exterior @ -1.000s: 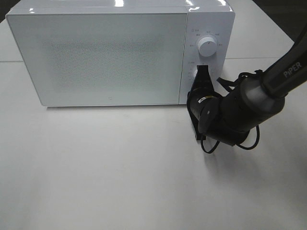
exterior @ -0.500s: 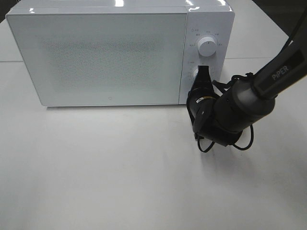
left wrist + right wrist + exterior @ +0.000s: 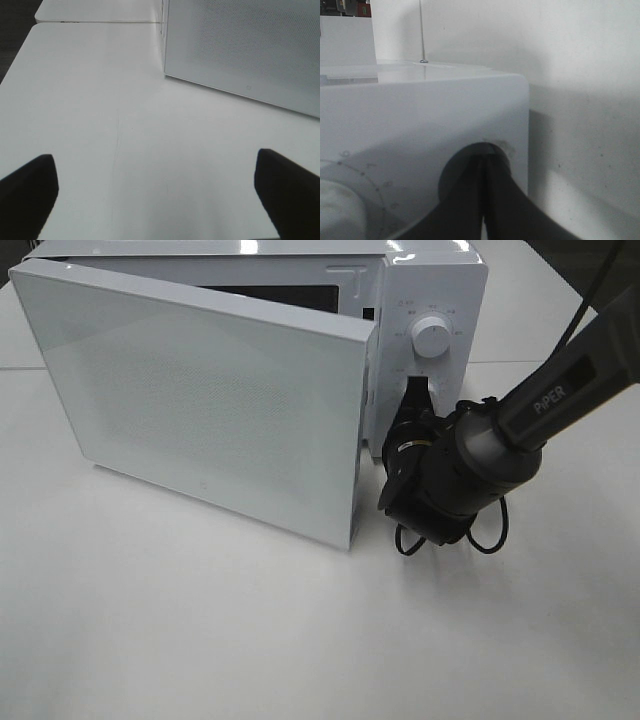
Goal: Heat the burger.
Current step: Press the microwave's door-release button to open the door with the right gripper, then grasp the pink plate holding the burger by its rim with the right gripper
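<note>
The burger is out of view in every frame. The white microwave point(image 3: 432, 285) stands at the back of the table with its door point(image 3: 210, 400) swung partly open toward the front. My right gripper point(image 3: 415, 392) is shut, and its tips rest against the lower part of the control panel, below the round knob point(image 3: 432, 335). In the right wrist view the shut fingers point(image 3: 484, 167) press into a round recess in the panel point(image 3: 420, 115). My left gripper point(image 3: 160, 172) is open with nothing between its fingers point(image 3: 30, 187), high over the table near the door point(image 3: 245, 45).
The open door reaches out over the left middle of the white table point(image 3: 200, 640). A black cable loop point(image 3: 485, 535) hangs under the right wrist. A seam between two table tops point(image 3: 100, 21) runs behind the microwave.
The microwave door has sprung from shut to partly open, swinging toward the front left. The right arm has shifted slightly left, tips still at the panel.
</note>
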Robot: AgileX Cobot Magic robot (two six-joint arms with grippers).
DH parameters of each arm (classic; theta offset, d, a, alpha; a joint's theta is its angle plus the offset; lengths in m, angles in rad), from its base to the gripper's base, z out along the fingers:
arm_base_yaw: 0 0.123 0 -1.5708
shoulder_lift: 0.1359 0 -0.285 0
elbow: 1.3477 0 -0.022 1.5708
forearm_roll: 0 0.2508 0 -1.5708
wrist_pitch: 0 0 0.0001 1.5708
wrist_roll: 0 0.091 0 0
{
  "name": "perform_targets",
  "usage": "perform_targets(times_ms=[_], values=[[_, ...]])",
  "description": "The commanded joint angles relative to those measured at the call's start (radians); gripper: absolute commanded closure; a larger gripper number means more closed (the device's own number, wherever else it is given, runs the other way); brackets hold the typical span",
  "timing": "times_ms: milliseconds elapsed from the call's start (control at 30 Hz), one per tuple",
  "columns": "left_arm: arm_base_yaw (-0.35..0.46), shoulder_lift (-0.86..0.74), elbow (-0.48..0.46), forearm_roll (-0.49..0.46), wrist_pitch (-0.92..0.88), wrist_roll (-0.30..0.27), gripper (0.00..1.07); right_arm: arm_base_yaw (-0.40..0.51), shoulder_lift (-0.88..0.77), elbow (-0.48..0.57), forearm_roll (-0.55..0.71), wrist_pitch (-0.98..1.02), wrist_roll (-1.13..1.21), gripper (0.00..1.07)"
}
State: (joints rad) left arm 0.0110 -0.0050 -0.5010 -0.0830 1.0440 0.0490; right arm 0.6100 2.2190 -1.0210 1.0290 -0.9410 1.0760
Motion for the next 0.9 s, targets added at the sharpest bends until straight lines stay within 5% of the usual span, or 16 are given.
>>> perform_targets(times_ms=[33, 600, 900], values=[[0.004, -0.023, 0.003, -0.004, -0.009, 0.000, 0.07, -0.034, 0.002, -0.082, -0.175, -0.133, -0.007, 1.07], [0.004, -0.023, 0.003, -0.004, -0.009, 0.001, 0.07, -0.033, -0.107, 0.045, -0.134, -0.024, -0.048, 1.07], [0.004, -0.023, 0.003, -0.004, -0.009, -0.001, 0.07, -0.033, -0.208, 0.135, -0.135, 0.187, -0.179, 1.07]])
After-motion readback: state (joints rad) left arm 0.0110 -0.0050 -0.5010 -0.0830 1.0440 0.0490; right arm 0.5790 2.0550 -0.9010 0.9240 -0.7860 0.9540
